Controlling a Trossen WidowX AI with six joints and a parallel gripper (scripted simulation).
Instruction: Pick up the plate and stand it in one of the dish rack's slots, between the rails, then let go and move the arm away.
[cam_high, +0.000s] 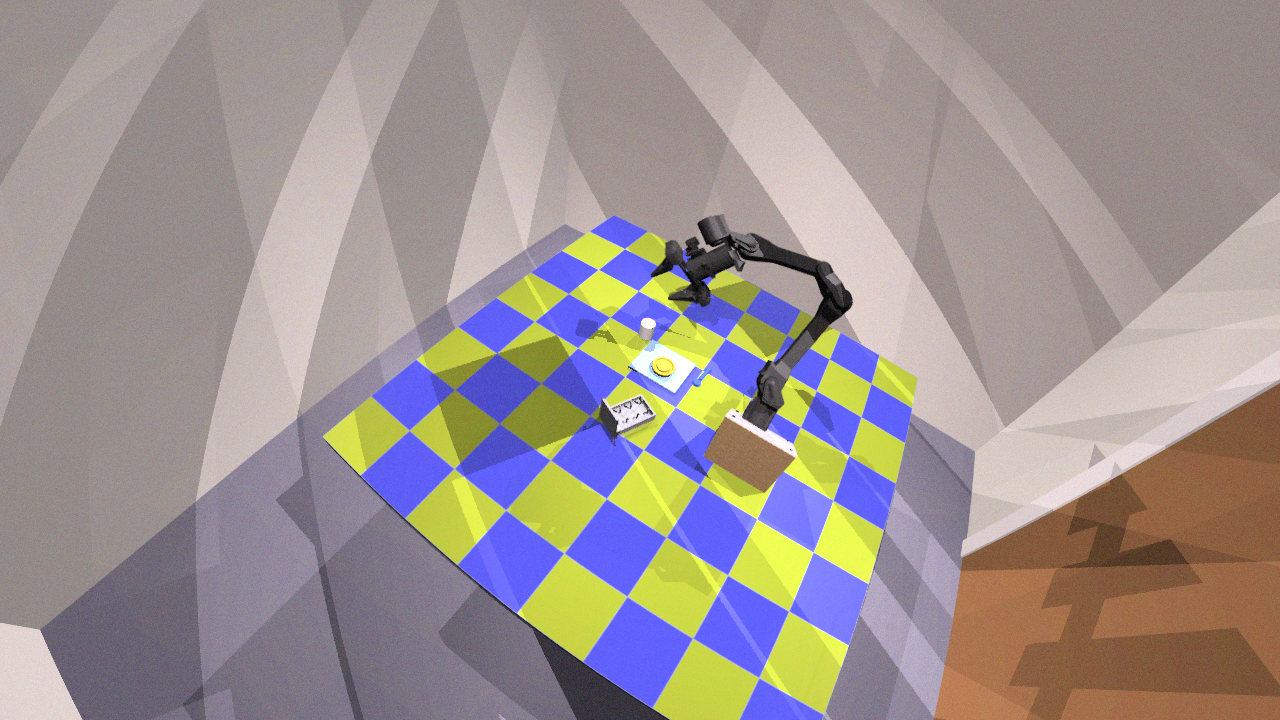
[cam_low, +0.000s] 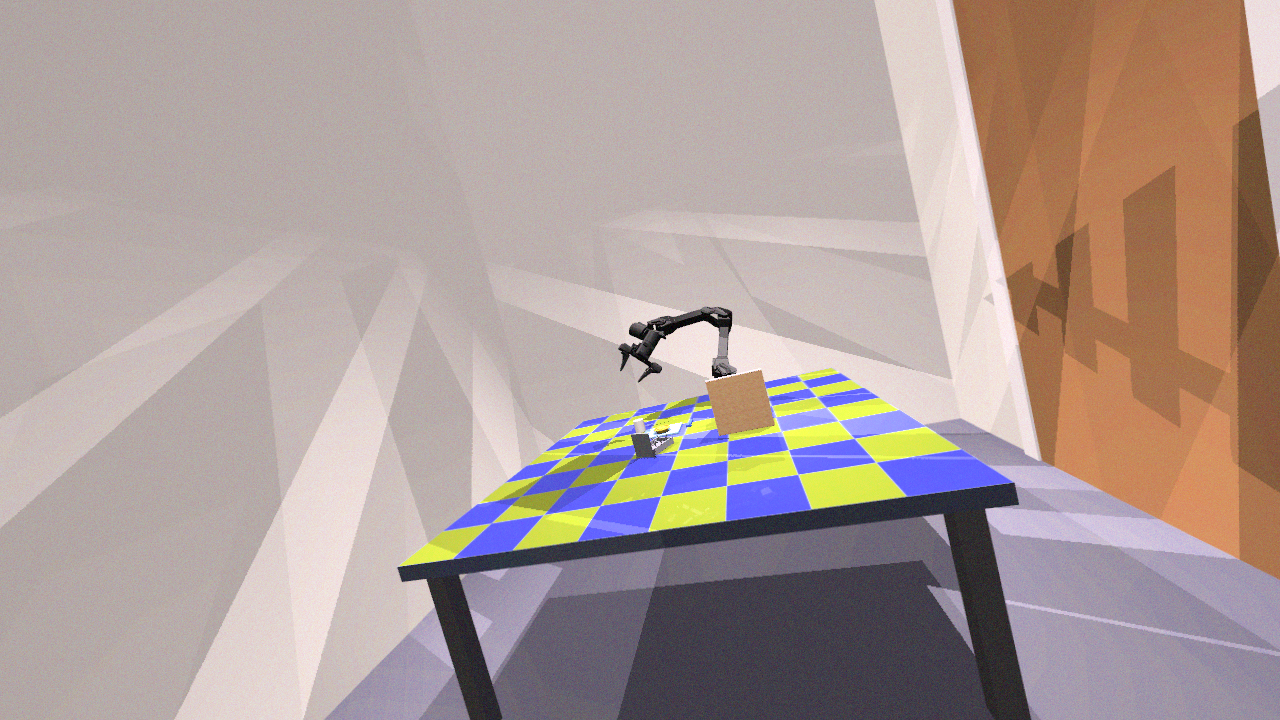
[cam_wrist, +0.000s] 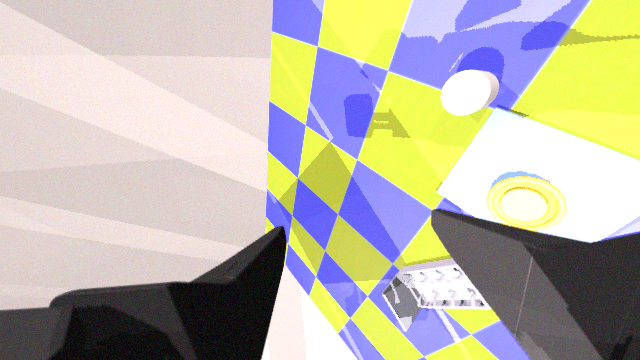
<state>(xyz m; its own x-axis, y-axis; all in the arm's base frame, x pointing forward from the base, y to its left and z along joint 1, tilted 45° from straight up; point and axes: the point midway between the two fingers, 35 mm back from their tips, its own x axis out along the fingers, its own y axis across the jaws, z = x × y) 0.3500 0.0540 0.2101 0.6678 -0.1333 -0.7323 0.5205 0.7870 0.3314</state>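
Your arm reaches out from its base at the far side of a blue and yellow checkered table (cam_high: 572, 501), bending over toward the far corner. Your gripper (cam_high: 677, 279) hangs in the air above the table, its two dark fingers spread wide with nothing between them.

The plate (cam_high: 663, 365) you are after is small, round and yellow. It lies flat on a pale square mat (cam_high: 646, 368) near the middle of the table, well below and apart from your gripper. In the wrist view the plate (cam_wrist: 526, 202) shows just above the right-hand finger.

The dish rack (cam_high: 627, 414) is a small grey tray with rows of prongs, sitting on the table near the mat, on the side away from your gripper. No plate stands in it.

A white cup (cam_high: 646, 327) stands upright just beside the mat's far corner, between the mat and your gripper. A brown cardboard-colored board (cam_high: 748, 453) stands in front of the arm's base.
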